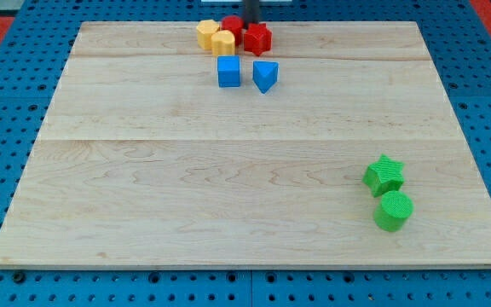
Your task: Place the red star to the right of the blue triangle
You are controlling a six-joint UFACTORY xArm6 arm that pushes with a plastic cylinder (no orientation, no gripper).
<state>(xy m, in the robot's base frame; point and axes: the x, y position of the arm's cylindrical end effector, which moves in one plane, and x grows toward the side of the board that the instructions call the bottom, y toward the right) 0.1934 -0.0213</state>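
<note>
The red star (258, 38) lies near the board's top edge, just above the blue triangle (265, 75). The dark rod comes down from the view's top; my tip (251, 25) stands right behind the red star, at its upper left, about touching it. A blue cube (228, 72) sits just left of the blue triangle. A second red block (232, 26), partly hidden, sits left of the rod.
Two yellow blocks (208, 33) (223, 43) cluster left of the red star. A green star (384, 175) and a green cylinder (394, 211) sit at the lower right. The wooden board (186, 170) rests on a blue perforated table.
</note>
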